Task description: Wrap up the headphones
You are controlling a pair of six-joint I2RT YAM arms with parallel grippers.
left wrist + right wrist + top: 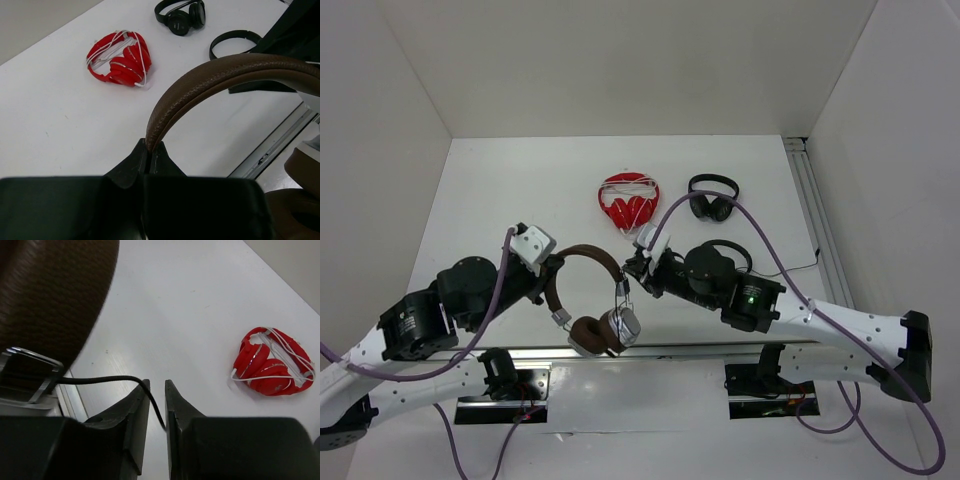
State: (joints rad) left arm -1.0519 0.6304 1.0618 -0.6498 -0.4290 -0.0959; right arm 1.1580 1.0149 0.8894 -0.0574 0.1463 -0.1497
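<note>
The headphones (590, 256) hang above the table's near edge, brown headband (210, 80) arching up and the two cups (607, 330) dangling together below. My left gripper (149, 145) is shut on the headband's left end (552, 272). My right gripper (157, 385) sits at the headband's right side (630, 265). Its jaws stand a little apart, wider than the thin dark cable (100, 379), which curls over the left fingertip and drops into the gap, touching the right finger. The brown headband fills the upper left of the right wrist view.
A red pair of headphones with a white cord (628, 200) lies at mid-table. A black pair (712, 198) lies to its right, and another black pair (723, 262) lies partly under my right arm. A metal rail (815, 215) runs along the right side.
</note>
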